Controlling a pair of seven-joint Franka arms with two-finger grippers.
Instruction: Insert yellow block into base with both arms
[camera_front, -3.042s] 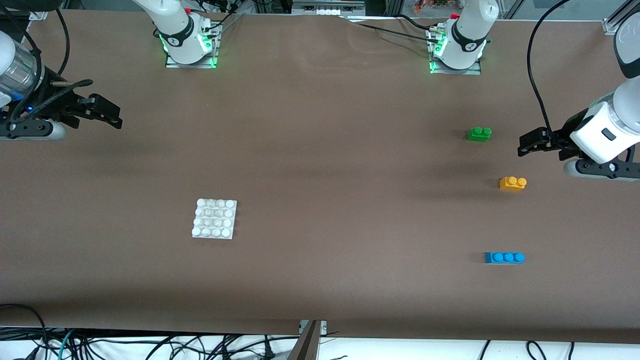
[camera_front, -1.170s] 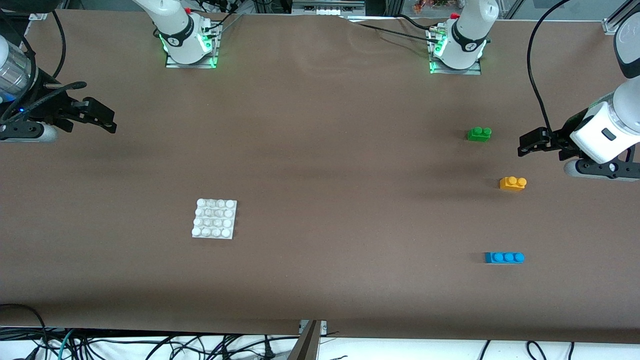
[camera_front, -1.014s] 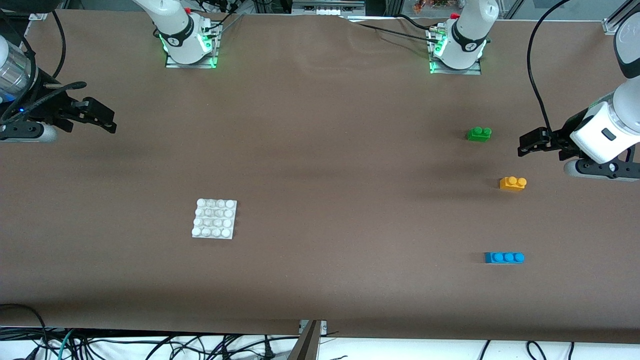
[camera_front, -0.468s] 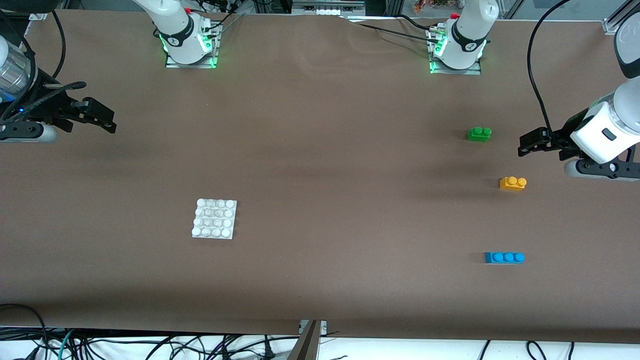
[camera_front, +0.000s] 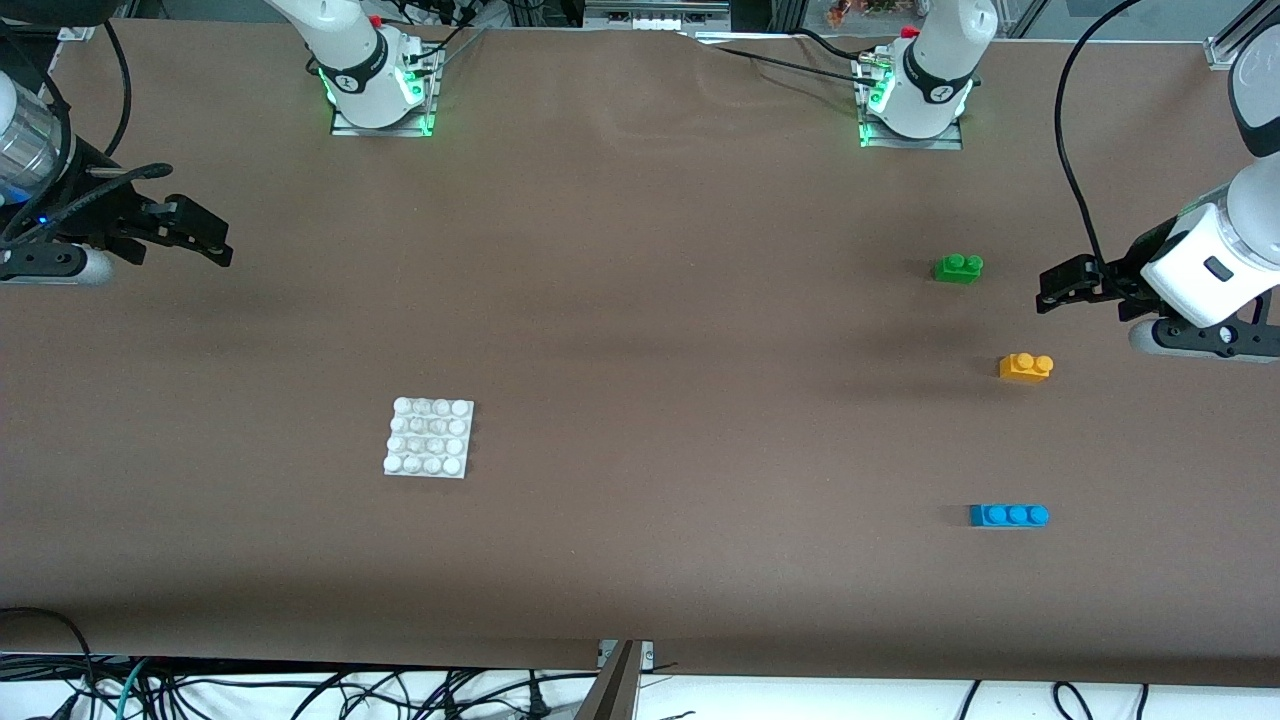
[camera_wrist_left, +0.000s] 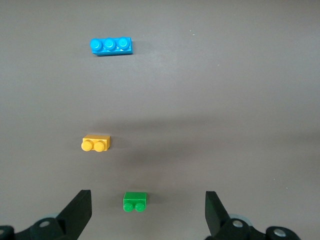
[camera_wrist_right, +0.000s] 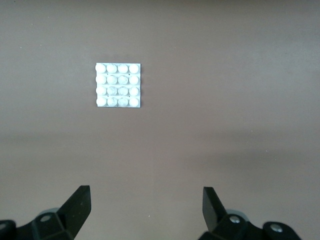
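The yellow block (camera_front: 1025, 366) lies on the brown table toward the left arm's end, with its two studs up; the left wrist view shows the yellow block (camera_wrist_left: 95, 144) too. Over that end of the table my left gripper (camera_front: 1050, 285) hangs open and empty, apart from the block; in its wrist view the left gripper (camera_wrist_left: 148, 202) has its jaws spread wide. The white studded base (camera_front: 429, 438) rests flat toward the right arm's end, and the base (camera_wrist_right: 118, 85) also shows in the right wrist view. My right gripper (camera_front: 215, 240) hovers open and empty over the table's edge at that end, and the right gripper (camera_wrist_right: 146, 197) has nothing between its jaws.
A green two-stud brick (camera_front: 958, 267) sits farther from the front camera than the yellow block. A blue three-stud brick (camera_front: 1008, 515) sits nearer to it. Both arm bases (camera_front: 378, 95) stand along the table's back edge. Cables hang below the front edge.
Since the earliest frame the right gripper has drawn back a little toward its end of the table. Over the last second nothing has moved.
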